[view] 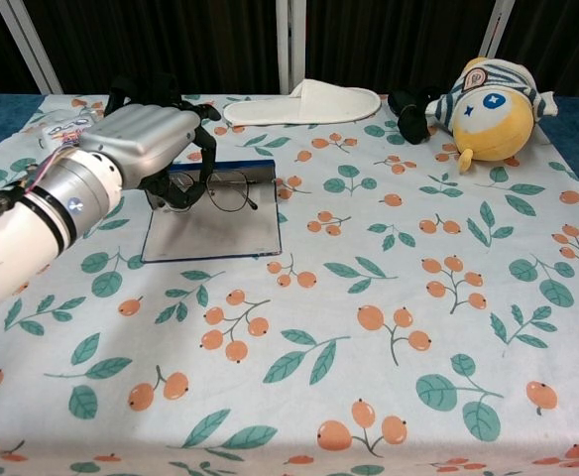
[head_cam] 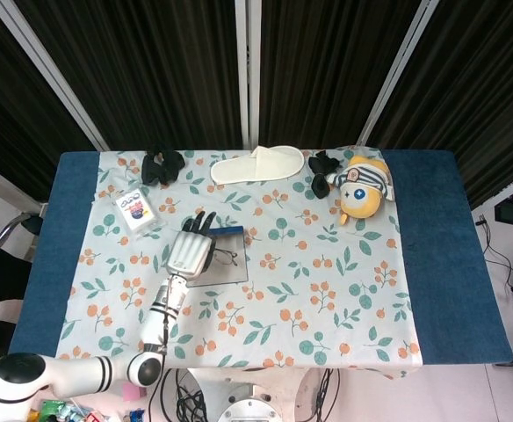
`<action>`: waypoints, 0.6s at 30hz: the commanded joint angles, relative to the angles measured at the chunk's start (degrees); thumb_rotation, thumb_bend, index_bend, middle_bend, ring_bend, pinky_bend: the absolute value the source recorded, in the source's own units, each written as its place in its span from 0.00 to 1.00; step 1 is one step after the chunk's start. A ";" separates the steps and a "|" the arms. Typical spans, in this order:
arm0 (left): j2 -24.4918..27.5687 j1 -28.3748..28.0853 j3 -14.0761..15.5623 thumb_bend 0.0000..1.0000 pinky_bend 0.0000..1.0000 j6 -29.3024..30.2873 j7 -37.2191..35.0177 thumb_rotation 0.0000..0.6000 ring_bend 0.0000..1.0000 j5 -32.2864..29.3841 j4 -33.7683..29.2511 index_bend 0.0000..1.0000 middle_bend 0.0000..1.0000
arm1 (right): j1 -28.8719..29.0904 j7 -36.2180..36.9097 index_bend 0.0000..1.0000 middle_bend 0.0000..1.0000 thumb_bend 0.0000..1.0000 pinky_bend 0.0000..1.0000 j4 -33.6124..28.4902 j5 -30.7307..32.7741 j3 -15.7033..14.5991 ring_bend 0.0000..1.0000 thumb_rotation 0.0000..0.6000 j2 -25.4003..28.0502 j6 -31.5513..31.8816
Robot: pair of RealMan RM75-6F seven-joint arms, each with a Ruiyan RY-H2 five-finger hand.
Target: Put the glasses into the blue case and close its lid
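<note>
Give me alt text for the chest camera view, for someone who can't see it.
The robot's left hand holds the glasses over the open blue case on a floral tablecloth. Behind lie a white slipper and a yellow plush toy.

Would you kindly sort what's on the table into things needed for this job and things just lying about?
Needed: glasses, blue case, left hand holding the glasses.

Lying about: white slipper, plush toy, tissue packet, two black items.
</note>
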 commanded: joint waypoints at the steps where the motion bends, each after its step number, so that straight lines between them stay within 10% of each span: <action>1: -1.73 -1.19 -1.44 0.47 0.18 -1.91 0.56 1.00 0.04 -1.38 2.36 0.62 0.05 | 0.09 0.29 0.00 0.00 0.21 0.00 0.33 0.33 0.09 0.00 1.00 -0.08 -0.41; 18: -7.86 -3.41 -4.20 0.47 0.18 -3.55 0.74 1.00 0.04 -2.47 14.57 0.55 0.01 | 0.48 2.54 0.00 0.00 0.21 0.00 2.09 1.74 0.51 0.00 1.00 0.05 -2.51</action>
